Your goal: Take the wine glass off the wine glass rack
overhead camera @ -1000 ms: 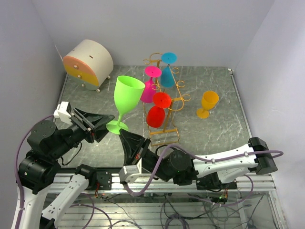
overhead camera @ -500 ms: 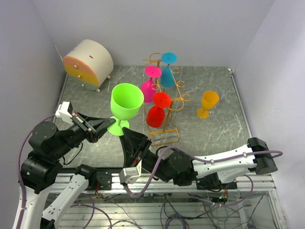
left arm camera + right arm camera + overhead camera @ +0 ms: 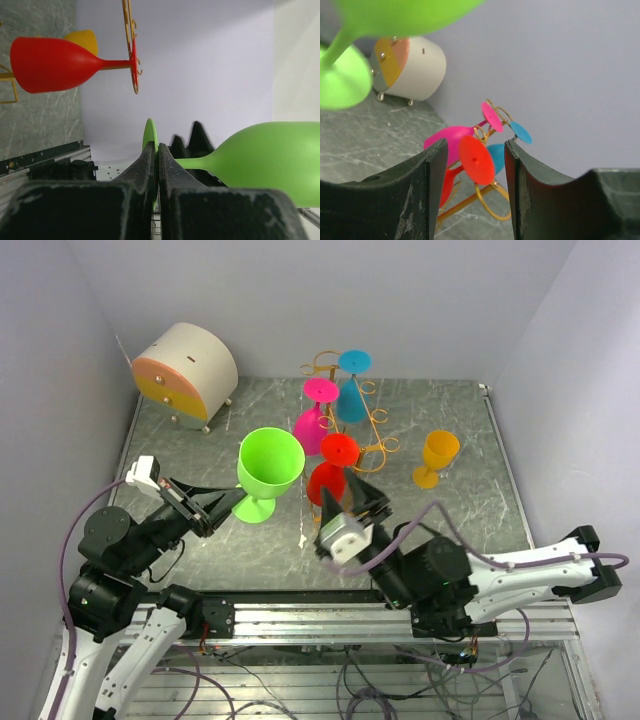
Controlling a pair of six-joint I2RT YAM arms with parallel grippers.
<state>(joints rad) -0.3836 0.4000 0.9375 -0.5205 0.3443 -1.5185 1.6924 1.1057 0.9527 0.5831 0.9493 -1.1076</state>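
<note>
My left gripper [image 3: 232,502] [image 3: 156,150] is shut on the rim of the foot of a green wine glass [image 3: 270,462] [image 3: 265,160], which stands bowl-up left of the wine glass rack [image 3: 375,425] [image 3: 490,202]. The golden wire rack holds a red glass [image 3: 328,480] [image 3: 476,160], a pink glass [image 3: 312,422] and a blue glass [image 3: 350,400], all hanging bowl-down. My right gripper [image 3: 352,498] [image 3: 476,145] is open just in front of the rack. It faces the red glass's foot and touches nothing.
An orange glass [image 3: 437,455] stands on the marble table to the right of the rack. A round white cabinet with orange and yellow drawers [image 3: 185,370] sits at the back left. Grey walls close in the table on three sides.
My left gripper has shut on the green glass's foot. The right gripper let go of that glass, opened, and swung right to the front of the rack. The green glass sank slightly.
</note>
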